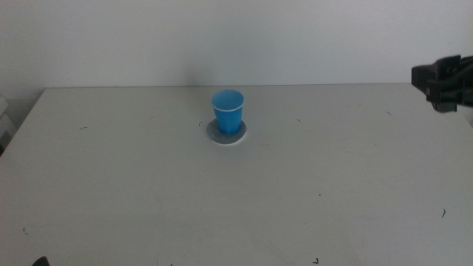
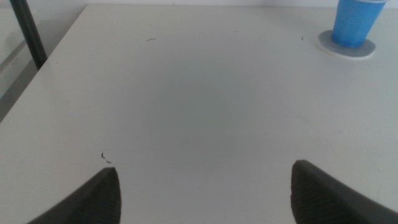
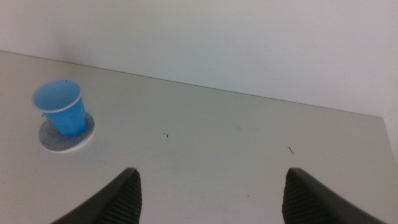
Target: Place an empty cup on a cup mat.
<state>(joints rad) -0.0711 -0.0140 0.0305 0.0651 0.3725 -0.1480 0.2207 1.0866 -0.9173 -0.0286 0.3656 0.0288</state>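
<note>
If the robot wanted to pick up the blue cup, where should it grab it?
Probably around the cup's side wall, just under the white rim, coming in level from the right. It stands upright on the cup mat, and the open right gripper is the one already raised.

The table (image 1: 236,199) is pale grey and matte, dotted with small dark scuffs (image 1: 319,195) across its top. Behind the table's far edge rises a plain white wall (image 1: 222,37). Beside the table's left edge stands a dark pole (image 2: 28,31), slightly tilted.
</note>
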